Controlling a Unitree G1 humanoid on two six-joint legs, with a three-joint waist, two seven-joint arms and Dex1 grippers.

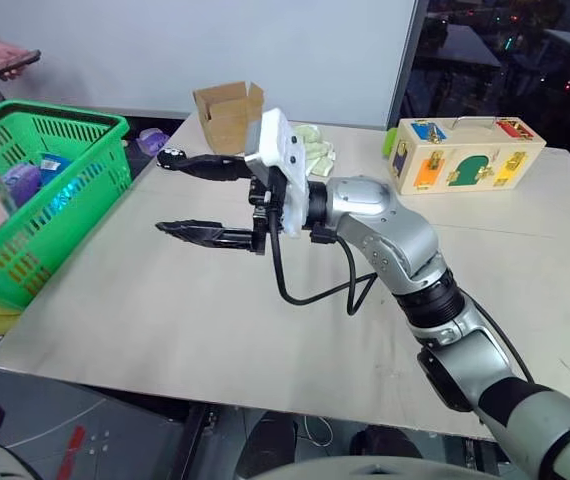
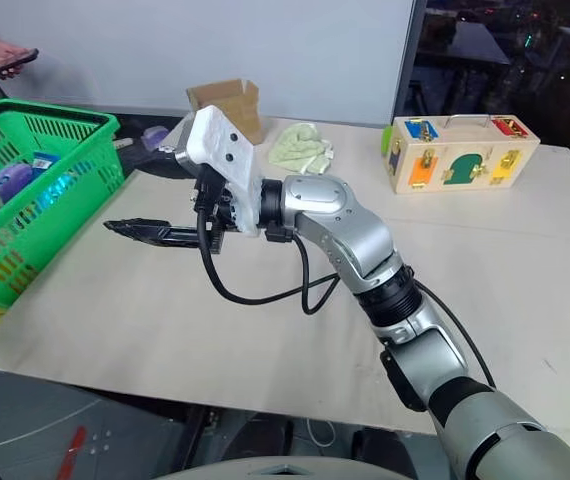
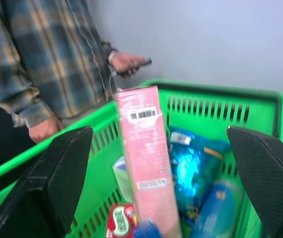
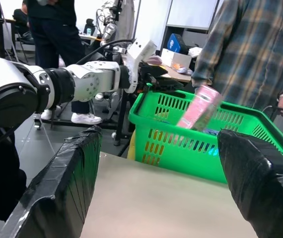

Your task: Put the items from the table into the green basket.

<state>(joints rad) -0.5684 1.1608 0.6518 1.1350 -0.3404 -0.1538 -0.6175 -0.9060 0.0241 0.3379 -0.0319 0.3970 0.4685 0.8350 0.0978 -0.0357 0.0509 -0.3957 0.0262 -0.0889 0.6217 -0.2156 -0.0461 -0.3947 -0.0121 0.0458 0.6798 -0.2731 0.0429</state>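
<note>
The green basket (image 1: pixel 55 118) stands just off the left edge of the table (image 1: pixel 215 310). Inside it the pale-pink carton (image 3: pixel 146 153) stands on end, tilted, among blue packets (image 3: pixel 193 166); it also shows as the pink carton (image 4: pixel 199 106). My left gripper (image 3: pixel 166 173) hangs open over the basket, its fingers (image 3: pixel 62 168) wide on either side of the carton and clear of it. My right gripper (image 1: pixel 170 192) reaches leftward above the table toward the basket, open and empty.
A brown cardboard box (image 1: pixel 228 115), a pale green cloth (image 2: pixel 300 148) and a wooden lock-box toy (image 1: pixel 462 155) sit along the table's far side. A person in a plaid shirt (image 3: pixel 42 54) stands behind the basket holding a phone (image 3: pixel 134 64).
</note>
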